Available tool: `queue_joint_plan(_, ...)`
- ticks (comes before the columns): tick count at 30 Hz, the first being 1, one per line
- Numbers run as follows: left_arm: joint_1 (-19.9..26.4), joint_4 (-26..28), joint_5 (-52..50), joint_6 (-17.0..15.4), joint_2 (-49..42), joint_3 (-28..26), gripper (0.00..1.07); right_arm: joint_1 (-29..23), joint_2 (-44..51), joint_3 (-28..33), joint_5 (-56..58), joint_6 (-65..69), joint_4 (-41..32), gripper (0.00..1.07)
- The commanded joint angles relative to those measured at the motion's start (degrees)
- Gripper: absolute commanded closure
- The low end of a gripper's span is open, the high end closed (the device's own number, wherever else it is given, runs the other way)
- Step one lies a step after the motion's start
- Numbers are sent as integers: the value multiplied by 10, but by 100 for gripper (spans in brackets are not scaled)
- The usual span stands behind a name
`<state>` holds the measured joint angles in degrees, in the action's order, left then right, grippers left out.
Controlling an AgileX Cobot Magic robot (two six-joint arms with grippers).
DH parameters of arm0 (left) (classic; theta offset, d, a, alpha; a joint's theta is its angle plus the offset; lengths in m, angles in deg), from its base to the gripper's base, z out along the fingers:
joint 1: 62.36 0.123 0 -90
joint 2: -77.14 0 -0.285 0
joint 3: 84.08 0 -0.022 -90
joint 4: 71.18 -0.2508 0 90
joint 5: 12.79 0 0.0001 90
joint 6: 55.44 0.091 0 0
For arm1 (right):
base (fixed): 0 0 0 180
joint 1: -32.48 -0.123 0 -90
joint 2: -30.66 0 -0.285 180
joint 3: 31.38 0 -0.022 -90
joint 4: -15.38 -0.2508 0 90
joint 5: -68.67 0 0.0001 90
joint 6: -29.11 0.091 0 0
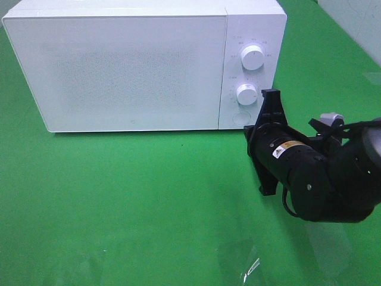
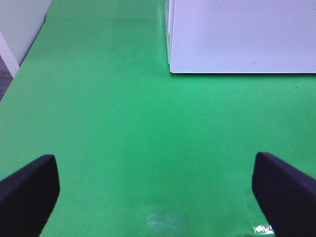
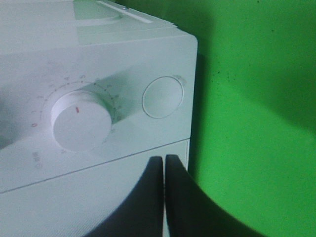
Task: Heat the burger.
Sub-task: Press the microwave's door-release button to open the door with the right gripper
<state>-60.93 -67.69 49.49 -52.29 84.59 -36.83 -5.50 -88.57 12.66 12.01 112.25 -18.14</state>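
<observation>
Two pincers showing. Left pincer (image 2: 157,190) hanging wide open over green counter (image 2: 123,123), holding nothing. Right pincer (image 1: 271,95) squeezing tight shut, holding nothing, tips sitting just beside white microwave (image 1: 119,65), near lower knob (image 1: 246,93) and round button (image 1: 240,117). Microwave door sitting closed. Burger not showing; cannot tell where.
</observation>
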Motion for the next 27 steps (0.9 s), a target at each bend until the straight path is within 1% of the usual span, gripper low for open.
queue_joint_plan(1,1,1,-9,2,-2,3,8,28,-18,-38,44,-3,30,107)
queue_joint_plan(4,1,1,-9,2,-2,3,8,36,-28,-52,48,-9,33,107)
queue_joint_plan(6,1,1,-9,2,-2,3,8,47,-41,-79,52,-17,38,107)
queue_joint_plan(9,1,1,-9,2,-2,3,8,48,-46,-85,53,-21,36,107)
queue_joint_plan(12,1,1,-9,2,-2,3,8,60,-62,-108,64,-32,37,107)
queue_joint_plan(16,1,1,-9,2,-2,3,8,66,-75,-121,64,-36,38,107)
queue_joint_plan(19,1,1,-9,2,-2,3,8,66,-87,-130,61,-38,25,107)
queue_joint_plan(27,1,1,-9,2,-2,3,8,73,-104,-148,58,-40,29,107)
